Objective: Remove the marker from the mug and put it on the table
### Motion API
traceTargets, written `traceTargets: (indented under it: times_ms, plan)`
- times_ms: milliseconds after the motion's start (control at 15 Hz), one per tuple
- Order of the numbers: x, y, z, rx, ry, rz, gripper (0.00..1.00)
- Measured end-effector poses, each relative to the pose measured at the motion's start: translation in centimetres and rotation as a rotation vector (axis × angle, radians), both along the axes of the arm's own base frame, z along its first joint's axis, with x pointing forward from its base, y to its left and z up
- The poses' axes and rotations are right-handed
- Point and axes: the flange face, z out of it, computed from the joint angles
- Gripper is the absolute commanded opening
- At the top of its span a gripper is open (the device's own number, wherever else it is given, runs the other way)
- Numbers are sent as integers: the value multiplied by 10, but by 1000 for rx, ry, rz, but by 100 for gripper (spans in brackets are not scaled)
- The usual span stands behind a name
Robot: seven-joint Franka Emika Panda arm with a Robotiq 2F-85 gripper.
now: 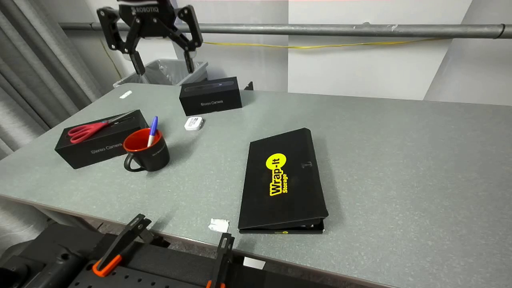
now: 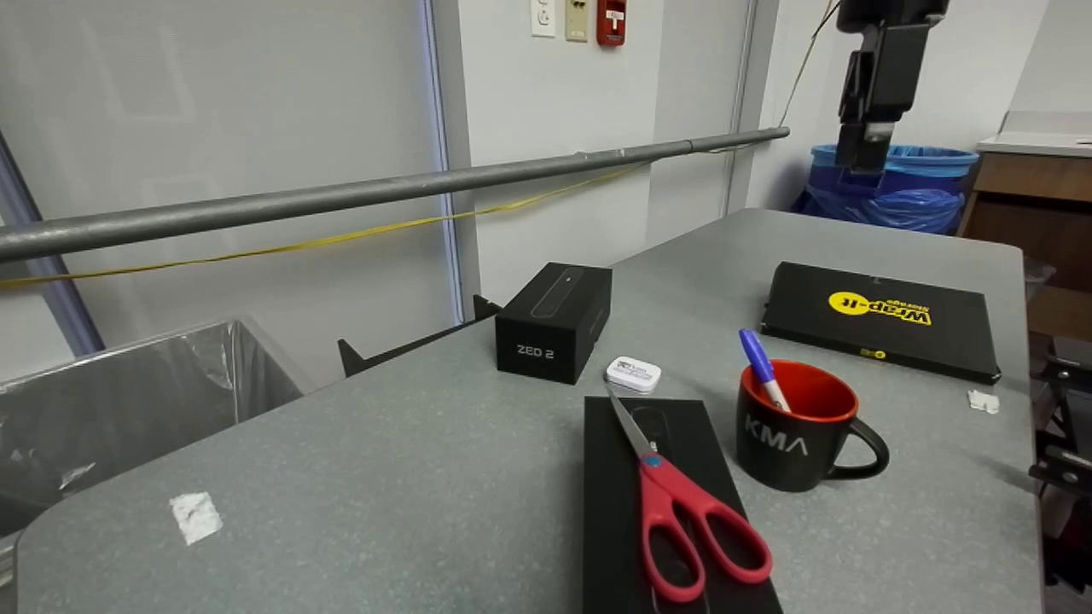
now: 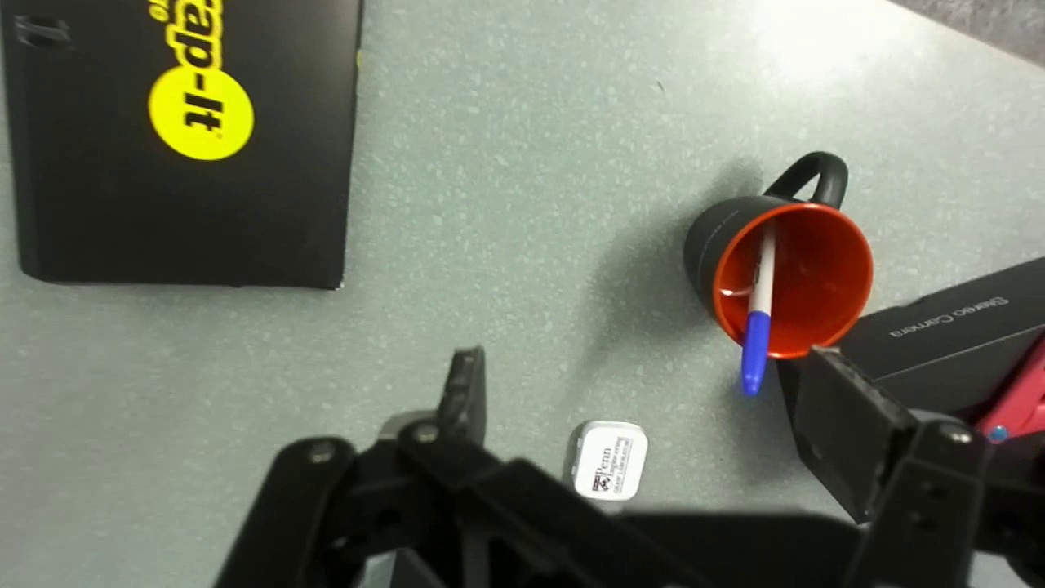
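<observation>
Grey and faintly speckled, the desk (image 1: 400,172) stands by a pale wall (image 1: 368,66) crossed by a metal pipe (image 1: 340,29), a yellow cord (image 1: 304,47) slack beneath it. In an exterior view a clear-lined bin (image 2: 145,409) sits beside the desk's edge, and a blue-lined bin (image 2: 921,205) rises behind the far end. White scraps (image 2: 195,517) lie on the desk. The jaws hang above, spread apart; the marker (image 1: 153,129) leans, blue end up, in the black mug (image 1: 155,158).
</observation>
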Motion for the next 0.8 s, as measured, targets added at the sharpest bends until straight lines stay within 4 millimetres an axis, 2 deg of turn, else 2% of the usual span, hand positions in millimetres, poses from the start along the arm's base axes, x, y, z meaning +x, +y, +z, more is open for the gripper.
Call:
traceTargets:
  times_ms: [200,467,800]
  plan:
    - [11,24,-37,32,-7,5,100]
    - [12,54,-79,48,16,35,100]
    - [10,81,-107,49,11,84,100]
